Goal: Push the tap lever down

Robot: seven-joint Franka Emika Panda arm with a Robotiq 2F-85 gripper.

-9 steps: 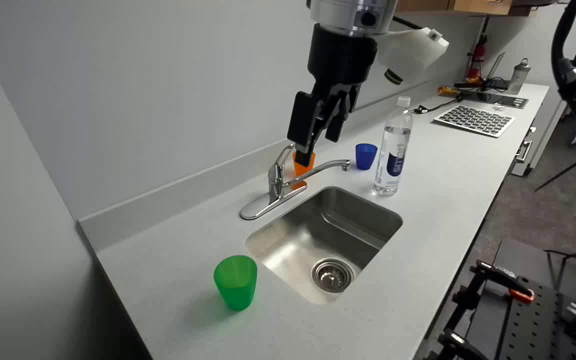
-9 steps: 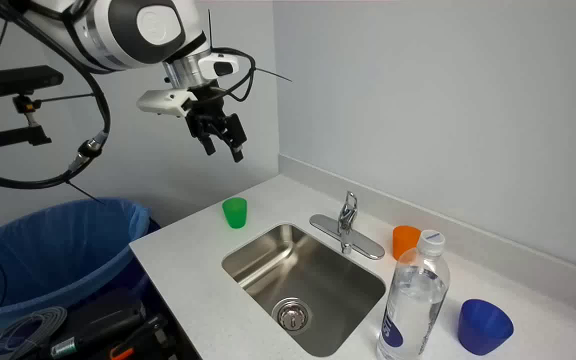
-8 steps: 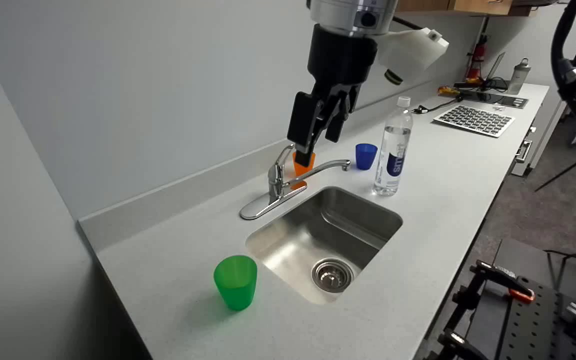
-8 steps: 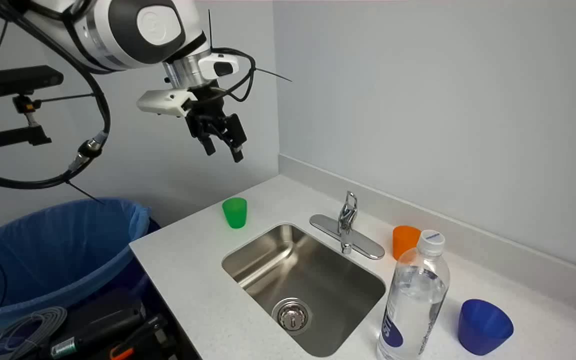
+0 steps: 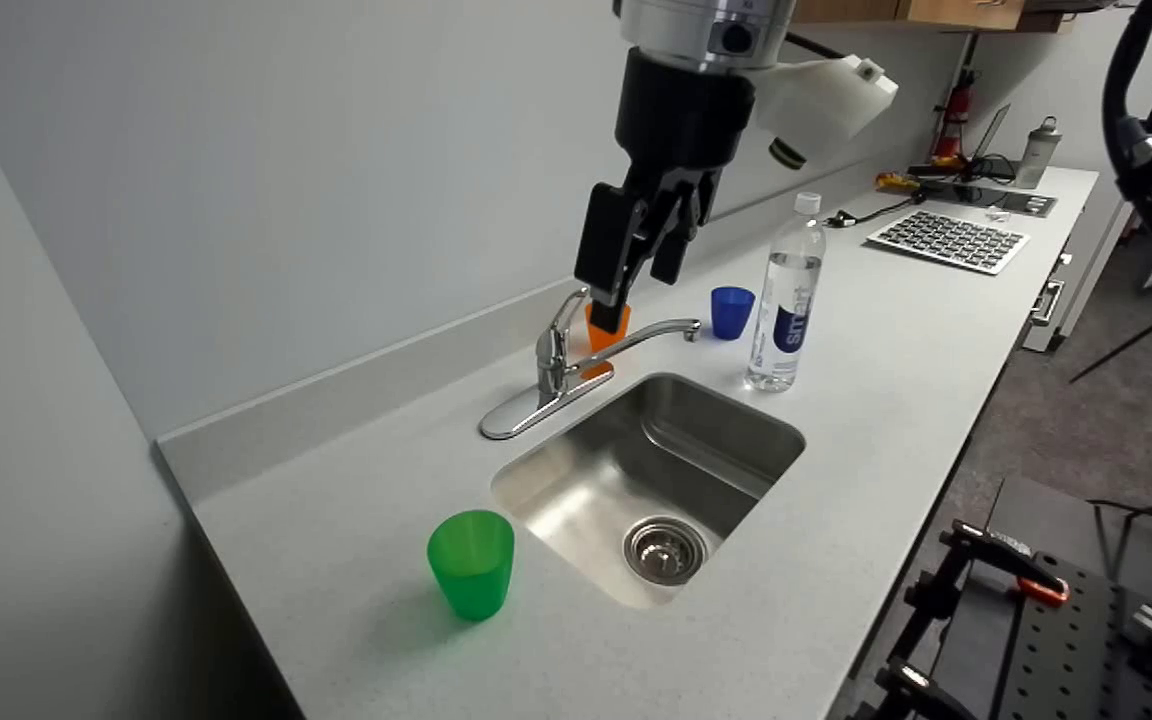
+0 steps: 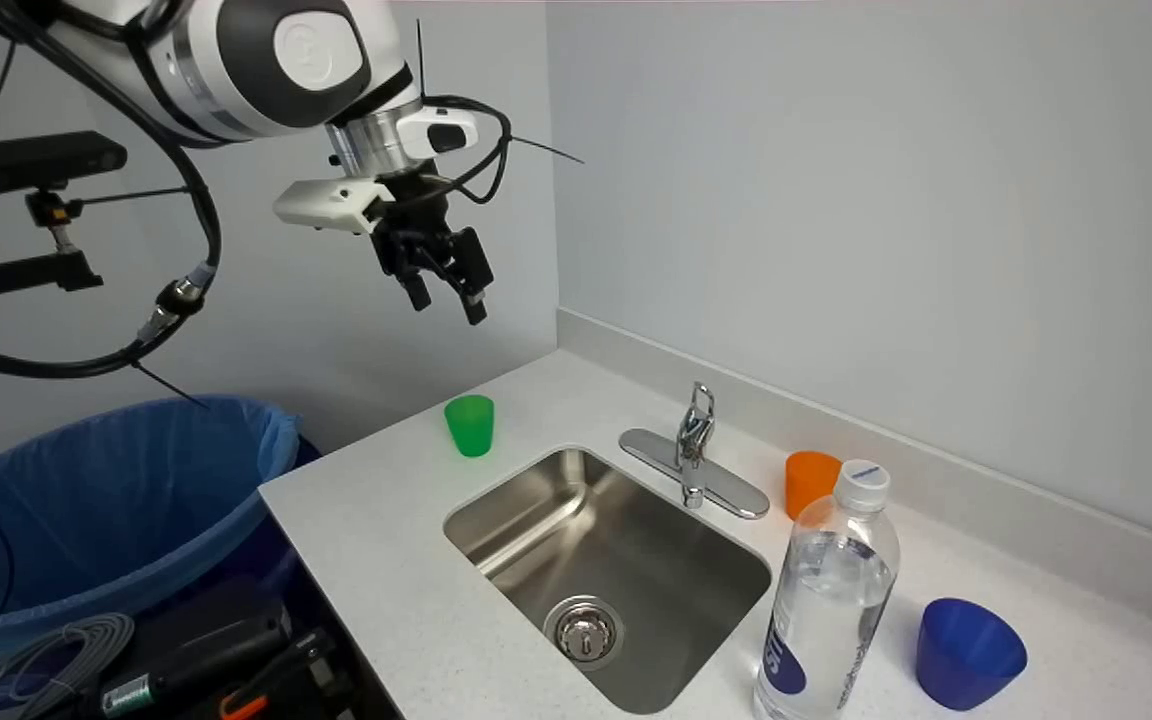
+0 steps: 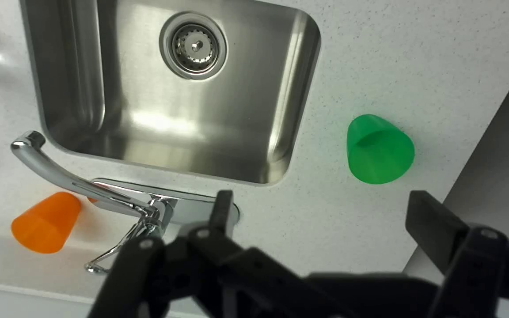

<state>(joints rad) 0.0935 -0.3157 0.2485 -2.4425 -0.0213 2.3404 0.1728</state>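
Note:
The tap lever (image 5: 566,308) is a short chrome handle on top of the faucet body, slanting upward. It also shows in an exterior view (image 6: 699,410) and in the wrist view (image 7: 122,242), left of the gripper's left finger. The long chrome spout (image 5: 641,336) reaches over the sink. My gripper (image 6: 448,303) hangs well above the counter, apart from the tap. In the wrist view the gripper (image 7: 320,198) is open and empty, its fingers wide apart. In an exterior view a gripper finger (image 5: 609,312) stands in front of part of the orange cup (image 5: 596,370).
A steel sink (image 6: 626,580) lies in front of the tap. A green cup (image 7: 380,152) stands beside the sink. A water bottle (image 5: 786,310) and a blue cup (image 5: 732,313) stand past the spout. The wall (image 6: 866,230) rises behind the tap.

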